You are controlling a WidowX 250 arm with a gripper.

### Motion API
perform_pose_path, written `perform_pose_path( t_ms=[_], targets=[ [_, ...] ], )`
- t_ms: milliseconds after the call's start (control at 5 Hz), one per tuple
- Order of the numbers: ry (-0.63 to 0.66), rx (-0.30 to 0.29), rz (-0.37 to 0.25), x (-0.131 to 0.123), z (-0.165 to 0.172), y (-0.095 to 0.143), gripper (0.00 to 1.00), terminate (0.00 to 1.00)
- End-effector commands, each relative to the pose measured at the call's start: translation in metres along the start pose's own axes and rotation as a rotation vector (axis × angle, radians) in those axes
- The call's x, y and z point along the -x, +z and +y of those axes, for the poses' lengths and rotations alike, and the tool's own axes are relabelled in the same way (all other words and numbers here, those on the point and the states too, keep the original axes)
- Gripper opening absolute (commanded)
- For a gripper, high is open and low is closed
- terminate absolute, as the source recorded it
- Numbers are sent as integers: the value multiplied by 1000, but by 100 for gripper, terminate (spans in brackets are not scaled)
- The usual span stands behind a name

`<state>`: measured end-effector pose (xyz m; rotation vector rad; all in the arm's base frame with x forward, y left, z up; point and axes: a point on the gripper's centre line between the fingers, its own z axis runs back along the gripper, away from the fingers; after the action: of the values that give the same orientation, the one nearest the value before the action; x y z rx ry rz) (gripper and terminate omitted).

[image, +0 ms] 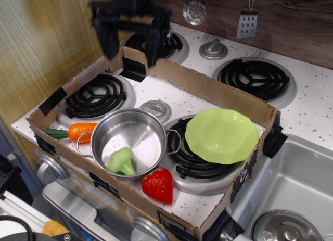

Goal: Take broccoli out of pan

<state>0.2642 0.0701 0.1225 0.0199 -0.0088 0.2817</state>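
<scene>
The pale-green broccoli (121,161) lies inside the shiny steel pan (148,127), near its front wall. The pan stands at the front of the toy stove, inside a low cardboard frame. My black gripper (131,51) hangs blurred high above the back-left burner, far from the pan. Its two fingers (154,43) point down with a wide gap between them, open and empty.
An orange carrot (78,131) lies left of the pan. A red strawberry (158,185) lies at its front right. A lime-green plate (221,135) rests on the right front burner. The cardboard wall (208,87) runs behind them. A sink (296,184) is at the right.
</scene>
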Motion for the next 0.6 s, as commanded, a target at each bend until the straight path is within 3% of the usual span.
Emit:
perform_pose_path(
  t_ms=[0, 400],
  targets=[
    [92, 7, -31, 35, -9, -14, 100, 0],
    [128, 15, -76, 55, -14, -56, 100, 0]
  ],
)
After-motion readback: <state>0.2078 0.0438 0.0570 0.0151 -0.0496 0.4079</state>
